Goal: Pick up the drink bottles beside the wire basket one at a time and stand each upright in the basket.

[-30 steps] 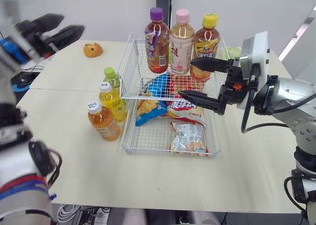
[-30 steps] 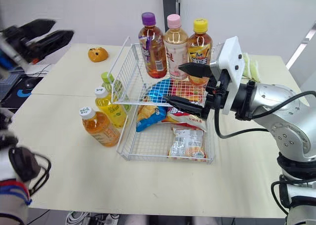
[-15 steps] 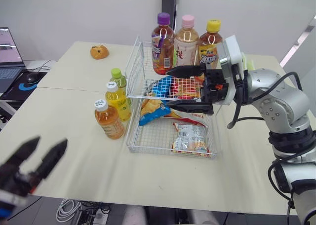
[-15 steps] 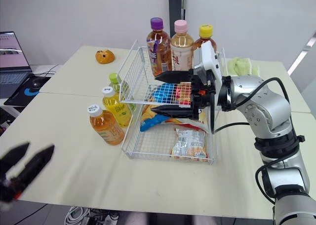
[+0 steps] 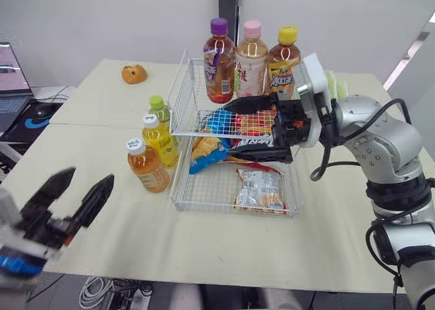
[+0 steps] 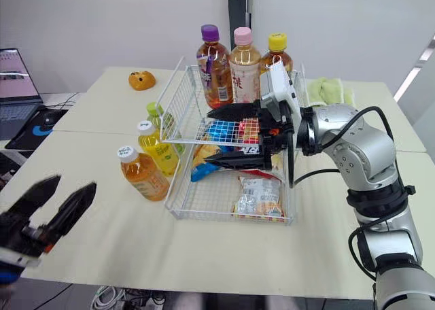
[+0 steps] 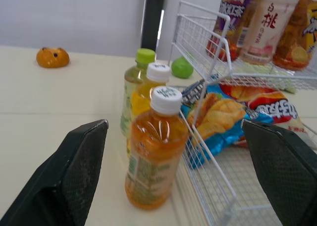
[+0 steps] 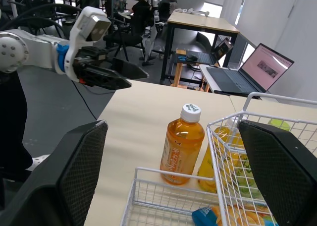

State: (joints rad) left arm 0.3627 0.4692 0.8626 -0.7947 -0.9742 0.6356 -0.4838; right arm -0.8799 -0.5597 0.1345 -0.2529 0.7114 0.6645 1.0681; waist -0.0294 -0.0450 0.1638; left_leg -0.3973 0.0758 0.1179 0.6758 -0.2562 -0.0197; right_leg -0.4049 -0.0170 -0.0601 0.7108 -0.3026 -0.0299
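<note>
Three bottles stand just left of the wire basket (image 5: 181, 202): an orange tea bottle (image 5: 146, 167) nearest, a yellow one (image 5: 160, 141) behind it, a green-capped one (image 5: 160, 113) farthest. My left gripper (image 5: 88, 176) is open, low over the near-left table, short of the orange bottle (image 7: 154, 151), which sits between its fingers (image 7: 74, 171) in the left wrist view. My right gripper (image 5: 231, 128) is open with its jaws wide, reaching across the basket's front toward the left. The right wrist view shows the orange bottle (image 8: 182, 144) beyond the basket rim.
The basket's upper shelf (image 5: 178, 128) carries purple-capped (image 5: 219, 52), pink-capped (image 5: 251, 50) and yellow-capped (image 5: 283, 52) bottles. Snack bags (image 5: 260, 190) lie in the lower tray. An orange bun (image 5: 134, 73) sits far left, a green cloth (image 6: 325, 90) behind the basket, a laptop (image 6: 12, 65) off-table left.
My left arm swung down from the far left to the near-left table, then edged toward the orange bottle. My right gripper barely moved at the basket. The camera shifted too.
</note>
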